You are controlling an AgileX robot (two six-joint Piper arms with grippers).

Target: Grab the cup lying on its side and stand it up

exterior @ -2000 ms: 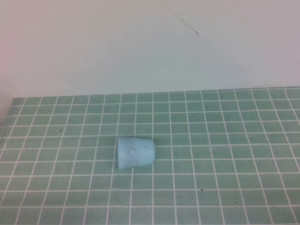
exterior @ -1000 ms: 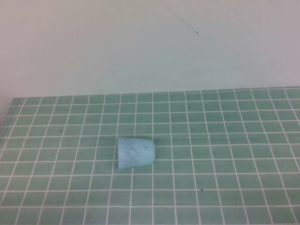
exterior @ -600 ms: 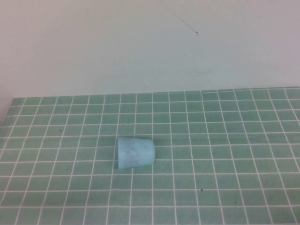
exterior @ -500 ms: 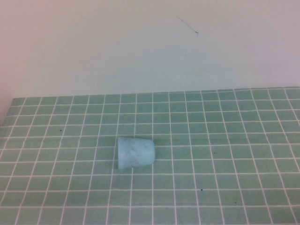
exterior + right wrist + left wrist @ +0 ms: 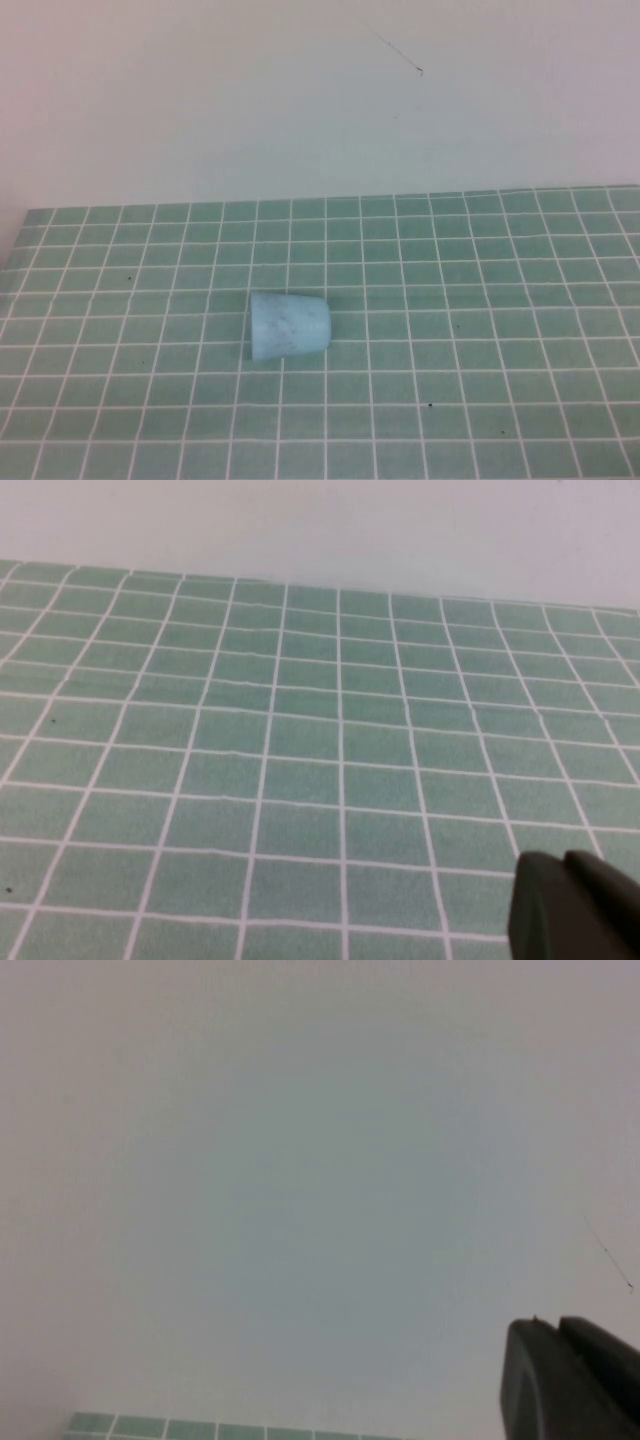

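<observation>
The small light-blue cup (image 5: 289,325) lies on its side near the middle of the green grid mat (image 5: 480,300), wider end to the left, narrower base to the right. Neither gripper shows in the high view. In the left wrist view, my left gripper (image 5: 556,1322) appears as two dark fingertips pressed together, facing the pale wall, with only a strip of mat below. In the right wrist view, my right gripper (image 5: 560,858) also has its dark fingertips together, empty, above bare mat tiles. The cup is not in either wrist view.
A plain pale wall (image 5: 300,100) rises behind the mat's far edge. The mat's left edge (image 5: 18,240) meets a pale surface at the far left. A few small dark specks dot the tiles.
</observation>
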